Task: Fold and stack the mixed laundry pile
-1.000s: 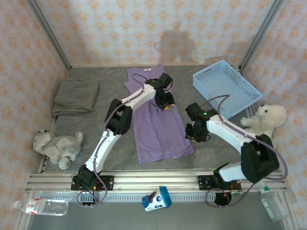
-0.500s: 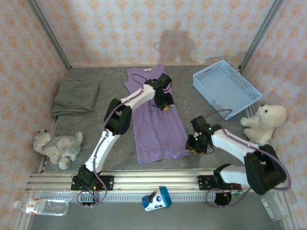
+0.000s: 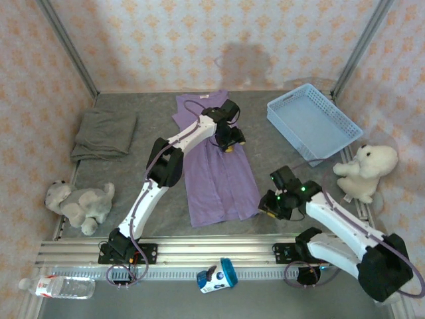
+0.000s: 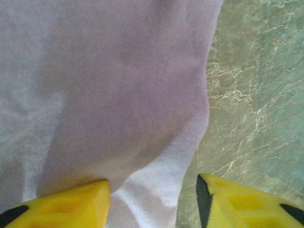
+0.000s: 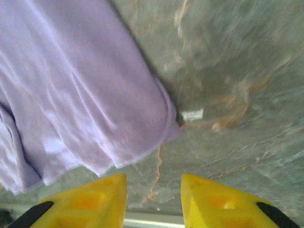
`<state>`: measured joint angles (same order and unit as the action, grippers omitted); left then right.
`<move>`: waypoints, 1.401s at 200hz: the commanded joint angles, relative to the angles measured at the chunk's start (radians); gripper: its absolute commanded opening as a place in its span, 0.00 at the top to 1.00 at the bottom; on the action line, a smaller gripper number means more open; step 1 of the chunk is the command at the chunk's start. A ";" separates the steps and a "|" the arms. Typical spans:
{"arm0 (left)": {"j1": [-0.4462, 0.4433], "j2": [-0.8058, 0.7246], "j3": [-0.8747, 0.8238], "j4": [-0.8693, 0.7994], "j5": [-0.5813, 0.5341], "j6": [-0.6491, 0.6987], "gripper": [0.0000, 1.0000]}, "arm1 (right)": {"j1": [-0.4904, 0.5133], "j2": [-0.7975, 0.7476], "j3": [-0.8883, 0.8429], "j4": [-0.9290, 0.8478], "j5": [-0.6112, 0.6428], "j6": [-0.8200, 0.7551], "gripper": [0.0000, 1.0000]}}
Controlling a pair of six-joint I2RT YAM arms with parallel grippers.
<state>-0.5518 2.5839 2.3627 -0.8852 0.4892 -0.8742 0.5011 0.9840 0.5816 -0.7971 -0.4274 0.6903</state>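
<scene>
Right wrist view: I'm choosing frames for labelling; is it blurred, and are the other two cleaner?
Right wrist: table smeared by motion blur, T-shirt edge readable. Left wrist: close, slightly soft. Top external: sharp, faint shadow on back wall.

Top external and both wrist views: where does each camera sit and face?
Top external: above and behind, facing down on the table; left arm and right arm show.
Left wrist: on the left arm, facing down; left claw straddles the T-shirt edge.
Right wrist: likewise; right claw open near its hem corner.
Shared: all show the T-shirt.
</scene>
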 commanded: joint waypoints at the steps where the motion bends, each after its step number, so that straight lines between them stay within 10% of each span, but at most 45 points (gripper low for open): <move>1: 0.001 -0.050 0.028 -0.117 -0.038 0.072 0.41 | -0.015 0.092 0.113 -0.061 0.159 -0.100 0.57; 17: 0.008 -0.117 0.010 -0.121 -0.037 0.088 0.37 | -0.019 0.178 0.161 -0.026 0.135 -0.151 0.55; 32: 0.011 -0.180 -0.013 -0.129 -0.046 0.102 0.13 | -0.019 0.262 0.181 0.006 0.118 -0.189 0.54; 61: 0.011 -0.322 -0.127 -0.128 -0.088 0.112 0.11 | -0.019 0.347 0.173 0.049 0.100 -0.241 0.55; 174: -0.063 -1.091 -1.366 0.232 -0.194 -0.242 0.18 | -0.019 0.349 0.039 0.112 -0.115 -0.284 0.66; 280: -0.248 -1.235 -1.595 0.196 -0.234 -0.416 0.41 | -0.018 0.256 -0.040 0.105 -0.160 -0.202 0.54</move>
<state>-0.7746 1.3689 0.7914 -0.6899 0.2863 -1.2415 0.4831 1.2163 0.5377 -0.6941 -0.5873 0.4717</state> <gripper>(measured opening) 0.620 0.477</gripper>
